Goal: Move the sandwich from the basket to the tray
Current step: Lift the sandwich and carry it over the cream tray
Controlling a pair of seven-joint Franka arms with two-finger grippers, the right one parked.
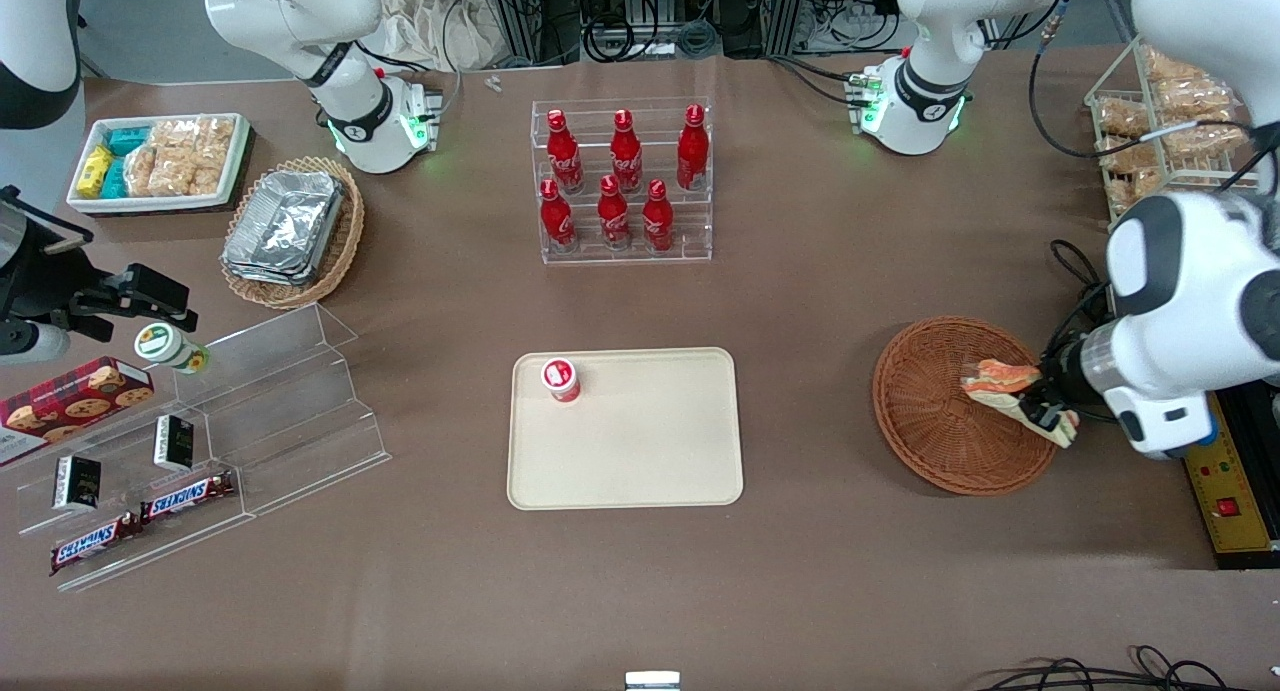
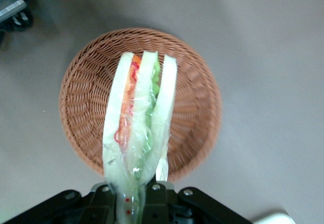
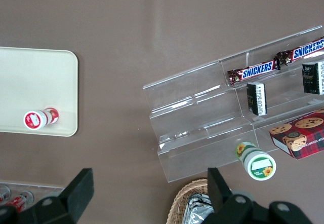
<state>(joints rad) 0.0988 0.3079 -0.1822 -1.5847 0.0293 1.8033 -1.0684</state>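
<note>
One sandwich (image 2: 139,117) pinched in gripper (image 1: 1040,411) jaws, lifted well above basket (image 1: 925,411), right of frame. Step: carry. Next: travel w/ it to tray (image 1: 650,451) at center, set on bare part near bottle (image 1: 561,379).

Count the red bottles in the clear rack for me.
6 red bottles: three on the upper step, three on the lower step. None looks hidden.
</note>
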